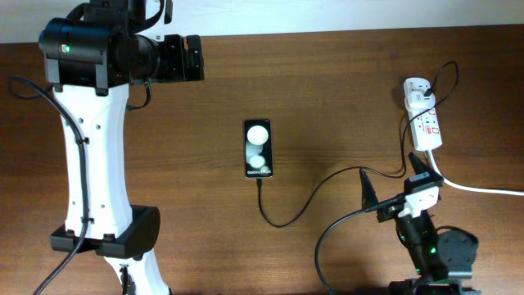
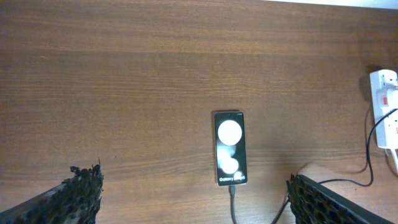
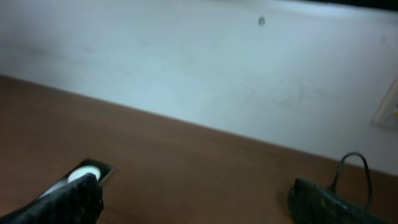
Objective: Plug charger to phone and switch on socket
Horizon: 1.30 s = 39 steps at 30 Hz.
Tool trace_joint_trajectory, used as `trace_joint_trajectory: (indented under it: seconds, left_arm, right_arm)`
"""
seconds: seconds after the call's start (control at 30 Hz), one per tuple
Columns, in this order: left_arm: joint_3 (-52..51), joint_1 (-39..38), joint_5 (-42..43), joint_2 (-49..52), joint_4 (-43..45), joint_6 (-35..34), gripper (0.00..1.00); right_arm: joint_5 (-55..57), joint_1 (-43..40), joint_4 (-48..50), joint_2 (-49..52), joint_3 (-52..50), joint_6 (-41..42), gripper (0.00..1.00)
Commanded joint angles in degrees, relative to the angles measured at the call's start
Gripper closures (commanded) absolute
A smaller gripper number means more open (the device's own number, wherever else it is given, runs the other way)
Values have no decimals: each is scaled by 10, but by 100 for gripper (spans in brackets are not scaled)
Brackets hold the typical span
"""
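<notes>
Since the charger (image 2: 232, 202) ran straight out of the phone's (image 1: 257, 149) near end, the plugging step looked done, which would explain why neither arm held anything. The left gripper (image 2: 196, 186) hung high with its jaws spread wide and empty. The phone lay on the table (image 2: 124, 74) below and ahead of it, slightly towards its right finger and well apart from both fingers.

The right gripper (image 1: 395, 187) was just as wide open and empty, sitting well above the table. The socket (image 1: 424, 123) lay just ahead of it, off its right finger, probably so that it could reach a switch. Whether that switch was on, I could not tell.

From the left wrist, the phone's long axis ran straight away from the gripper. Its port end pointed back towards the fingers and its lit screen faced up. The socket's long axis ran roughly parallel to the phone's, slightly tilted, with its adapter end farthest from the right gripper.
</notes>
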Motion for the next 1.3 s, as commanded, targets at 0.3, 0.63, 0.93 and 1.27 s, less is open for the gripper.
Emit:
trace_joint_trajectory:
  seconds: [0.3, 0.63, 0.93, 1.27]
  left_arm:
    - [5, 0, -4, -12, -1, 1, 1]
    - [5, 0, -4, -12, -1, 1, 1]
    - [5, 0, -4, -12, -1, 1, 1]
    - [5, 0, -4, -12, -1, 1, 1]
  right_arm:
    - [27, 29, 19, -89, -97, 3, 1]
    - [22, 29, -84, -131, -97, 3, 1]
    - [22, 28, -84, -130, -97, 3, 1]
    - [22, 28, -84, -130, -97, 3, 1]
